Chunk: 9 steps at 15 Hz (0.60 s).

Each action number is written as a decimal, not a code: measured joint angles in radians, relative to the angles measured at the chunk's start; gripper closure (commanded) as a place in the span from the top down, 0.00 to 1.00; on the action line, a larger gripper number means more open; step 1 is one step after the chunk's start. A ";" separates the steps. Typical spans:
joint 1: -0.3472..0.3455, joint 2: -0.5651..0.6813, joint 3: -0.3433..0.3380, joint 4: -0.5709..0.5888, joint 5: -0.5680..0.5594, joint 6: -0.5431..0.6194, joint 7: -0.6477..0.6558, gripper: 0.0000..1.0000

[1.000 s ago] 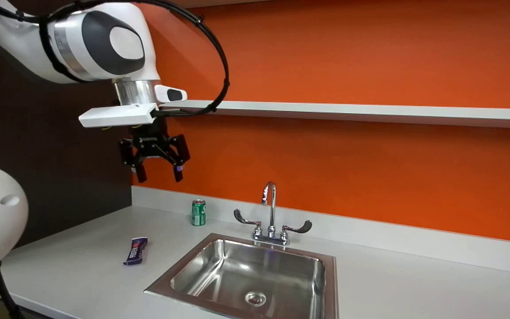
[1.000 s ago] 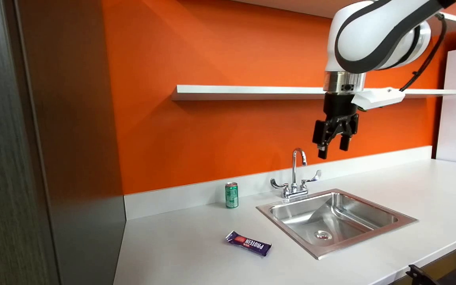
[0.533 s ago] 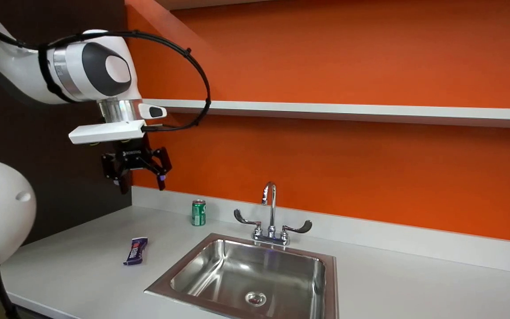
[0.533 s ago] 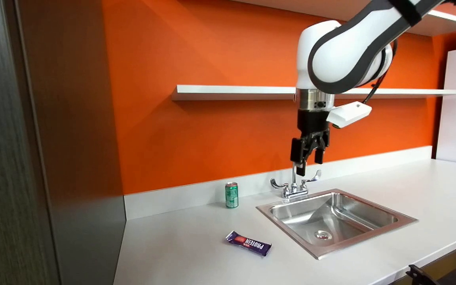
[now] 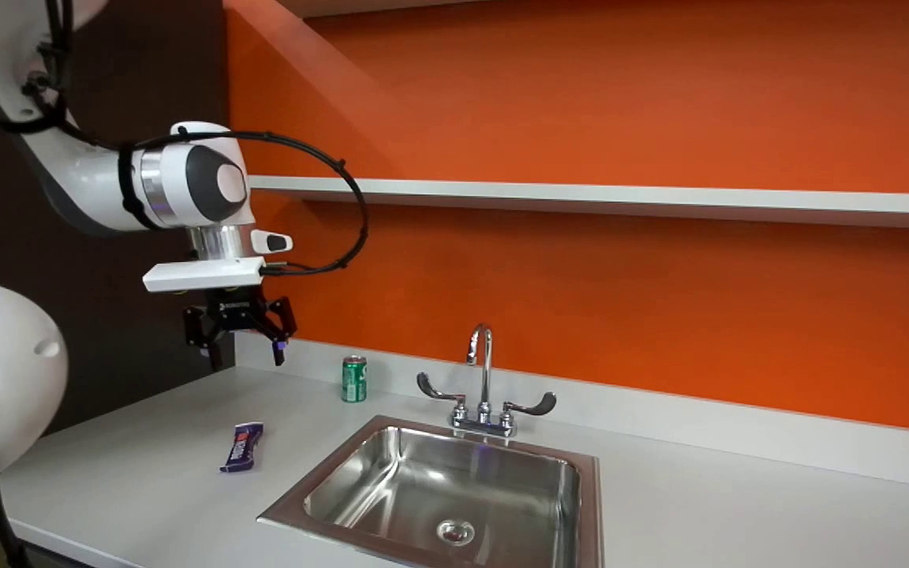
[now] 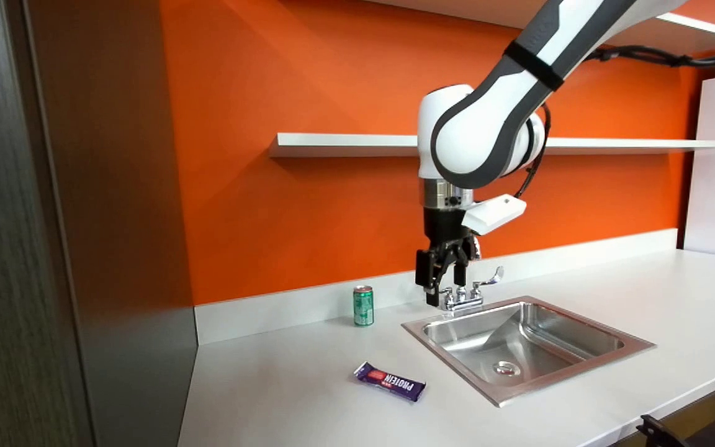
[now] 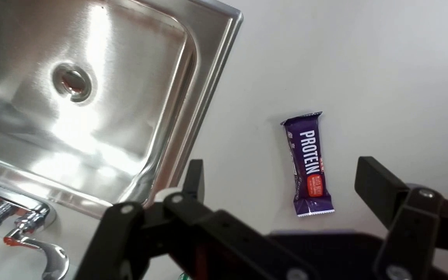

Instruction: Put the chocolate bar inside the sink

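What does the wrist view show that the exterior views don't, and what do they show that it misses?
Only the wrist view: the purple bar seen from overhead, framed by the open gripper.
Only the exterior views: the orange wall, white shelf, robot arm and whole green can.
Both: the gripper, the bar on the counter, the sink with its drain, and some of the faucet.

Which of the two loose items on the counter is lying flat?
The purple bar marked PROTEIN lies flat; the green can stands upright.
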 measured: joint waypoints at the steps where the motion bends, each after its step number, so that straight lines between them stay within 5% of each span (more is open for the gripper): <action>1: 0.001 0.043 0.002 0.023 0.000 0.011 0.001 1.00; 9: 0.038 0.292 0.016 0.158 0.000 0.064 0.002 1.00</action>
